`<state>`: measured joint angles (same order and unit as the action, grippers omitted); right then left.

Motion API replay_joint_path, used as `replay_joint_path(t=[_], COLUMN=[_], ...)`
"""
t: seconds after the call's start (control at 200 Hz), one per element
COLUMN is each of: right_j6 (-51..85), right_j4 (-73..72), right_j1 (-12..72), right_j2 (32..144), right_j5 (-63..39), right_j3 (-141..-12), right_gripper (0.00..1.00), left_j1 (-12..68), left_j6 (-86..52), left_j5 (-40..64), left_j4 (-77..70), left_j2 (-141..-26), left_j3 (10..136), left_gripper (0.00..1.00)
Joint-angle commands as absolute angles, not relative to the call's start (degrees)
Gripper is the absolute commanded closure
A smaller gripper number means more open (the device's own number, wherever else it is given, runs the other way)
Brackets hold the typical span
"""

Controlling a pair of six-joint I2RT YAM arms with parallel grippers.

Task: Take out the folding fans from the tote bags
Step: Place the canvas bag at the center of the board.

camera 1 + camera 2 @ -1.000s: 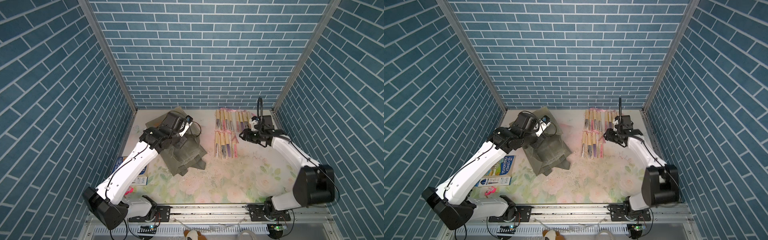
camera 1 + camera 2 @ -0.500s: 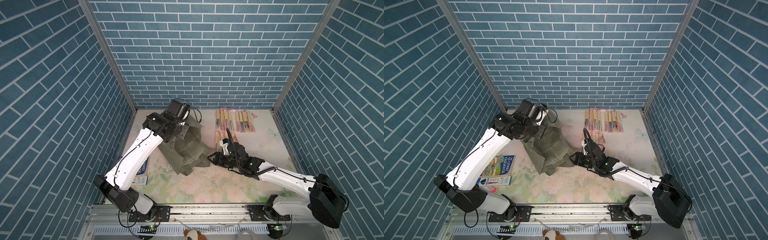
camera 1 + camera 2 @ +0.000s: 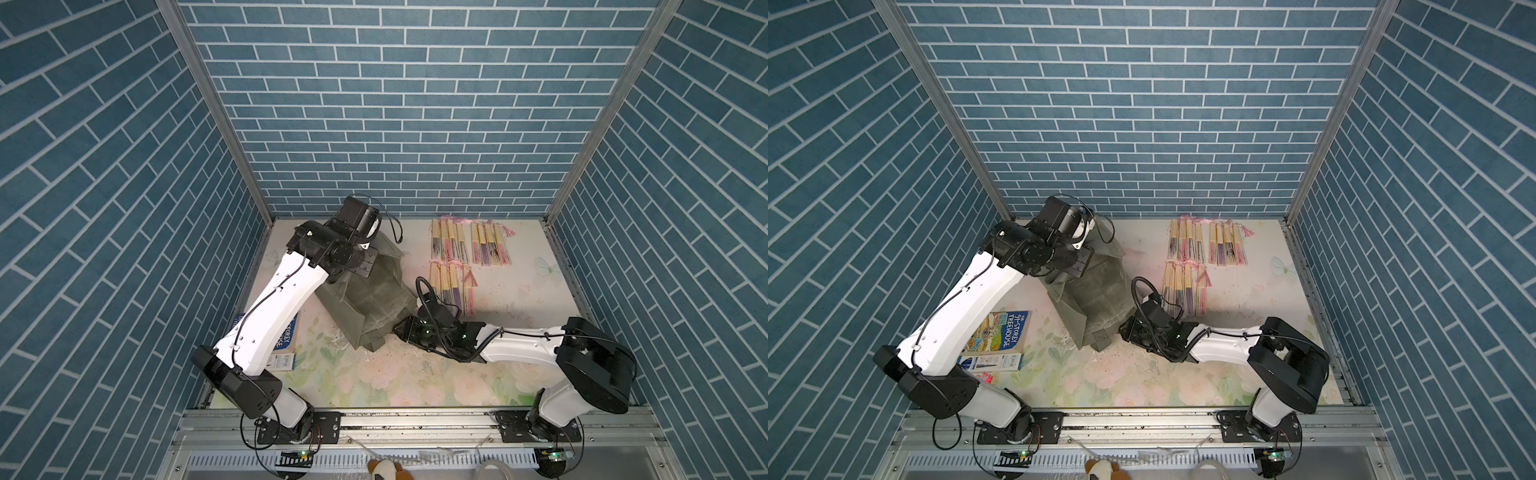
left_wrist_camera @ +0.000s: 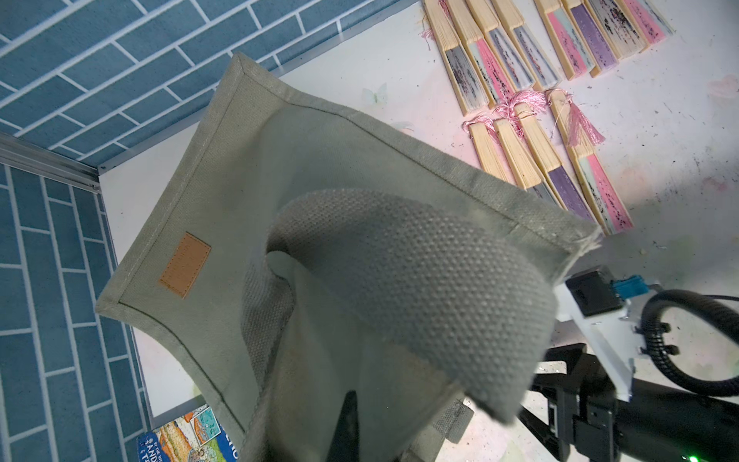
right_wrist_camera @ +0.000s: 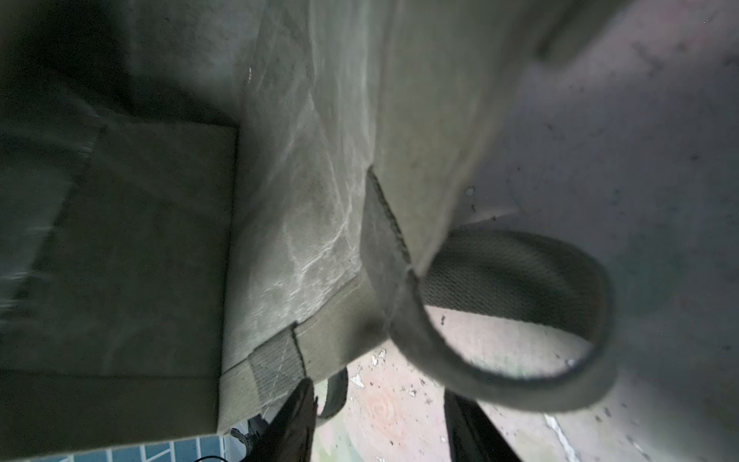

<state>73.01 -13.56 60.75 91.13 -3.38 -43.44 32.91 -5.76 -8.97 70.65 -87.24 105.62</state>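
The left claw [image 4: 347,416], clamped on the grey-green tote bag [image 3: 374,291], holds one end up off the bench [image 3: 519,291]. The right claw [image 5: 380,424] sits, jaws apart, by its strap handle [image 5: 520,256]; the folding fans [image 3: 449,245] lie in rows alongside.

Tabletop [image 3: 523,303]: pale floral print, speckled with dark debris; folding fans [image 3: 490,249] lie closed in two side-by-side sets at far right, a third set [image 3: 453,286] just nearer; tote bag [image 3: 370,299] rests its lower folds at centre-left; blue book [image 3: 1003,332] near left, slim carton [image 3: 992,361] just nearer.
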Motion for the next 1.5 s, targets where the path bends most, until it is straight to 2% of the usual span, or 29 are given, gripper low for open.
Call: replay_joint_path(t=[0.0, 0.22, 0.5, 0.57, 0.63, 0.725, 0.845, 0.955, 1.245, 1.495], right_j6=[77.1, 82.6, 86.0, 86.2, 86.7, 87.5, 86.7, 82.6, 66.1, 51.9], right_j4=[-17.5, -28.4, -35.0, -35.8, -37.0, -38.6, -42.3, -43.2, -27.3, 3.3], right_j1=[61.5, 61.5, 61.3, 61.3, 61.3, 61.1, 60.9, 60.8, 57.8, 48.2], right_j2=[93.6, 99.5, 103.7, 104.3, 104.6, 104.9, 104.8, 104.1, 91.7, 85.0], right_j5=[-0.5, -0.2, 1.8, 1.7, 2.0, 1.8, 2.4, 0.4, -3.5, -16.4], right_j3=[-45.3, -46.1, -48.4, -48.6, -48.2, -47.4, -46.0, -46.7, -50.3, -67.7], right_gripper=[0.47, 0.47, 0.50, 0.55, 0.64, 0.74, 1.00, 1.00, 1.00, 1.00], left_j1=[32.6, 32.6, 32.6, 32.5, 32.6, 32.6, 32.6, 32.2, 27.2, 19.2], left_j6=[-6.3, -6.0, -5.9, -5.9, -5.9, -5.9, -6.0, -5.9, -6.2, -9.5], left_j5=[-9.4, -8.0, -8.0, -8.1, -8.1, -8.3, -8.9, -9.2, -8.6, -1.7], left_j4=[72.4, 73.0, 74.0, 73.8, 73.9, 73.8, 73.2, 72.9, 71.5, 69.0], left_j2=[-87.8, -88.7, -88.9, -88.8, -88.7, -88.4, -87.9, -87.4, -86.8, -85.6], left_j3=[106.8, 107.2, 107.3, 107.1, 106.9, 106.5, 105.7, 105.0, 102.9, 101.1], left_gripper=[1.00, 1.00, 1.00, 1.00, 1.00, 1.00, 1.00, 1.00, 1.00, 1.00])
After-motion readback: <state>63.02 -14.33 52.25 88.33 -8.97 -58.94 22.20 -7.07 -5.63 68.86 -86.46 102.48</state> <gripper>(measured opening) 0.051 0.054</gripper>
